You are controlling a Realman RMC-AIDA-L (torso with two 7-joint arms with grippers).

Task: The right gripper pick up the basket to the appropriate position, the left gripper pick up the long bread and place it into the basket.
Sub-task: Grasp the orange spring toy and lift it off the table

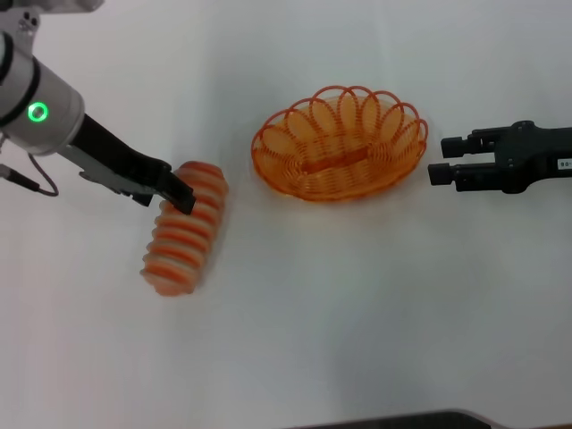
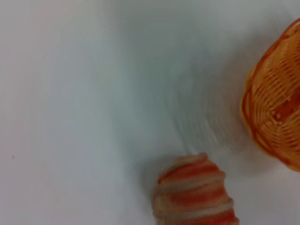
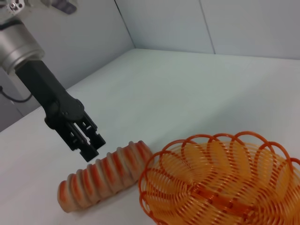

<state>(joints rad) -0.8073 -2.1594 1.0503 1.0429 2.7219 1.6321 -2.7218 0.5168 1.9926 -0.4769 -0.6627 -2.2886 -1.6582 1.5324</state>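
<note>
**Orange basket and striped bread on a white counter, one gripper at each side**

Orange looped wire forms the oval basket (image 1: pixel 340 143), which sits on the white counter (image 1: pixel 357 322) toward the far middle of the head view. Nothing lies inside it; its woven floor and scalloped rim are bare. Its long axis runs roughly left to right, tilted slightly.

To its left, apart from it, the bread (image 1: pixel 185 228) lies flat on the counter. Its long axis runs diagonally, the far end angled toward the basket and the near end pointing back toward the robot's left. Orange and cream stripes cross it.

The left gripper (image 1: pixel 181 195) reaches in from the left, its fingers slightly parted and holding nothing, with the tips at the bread's far end. Whether they touch the bread cannot be told.

The right gripper (image 1: pixel 444 159) hovers just right of the basket, fingers spread and empty, pointing at the rim without touching it.
</note>
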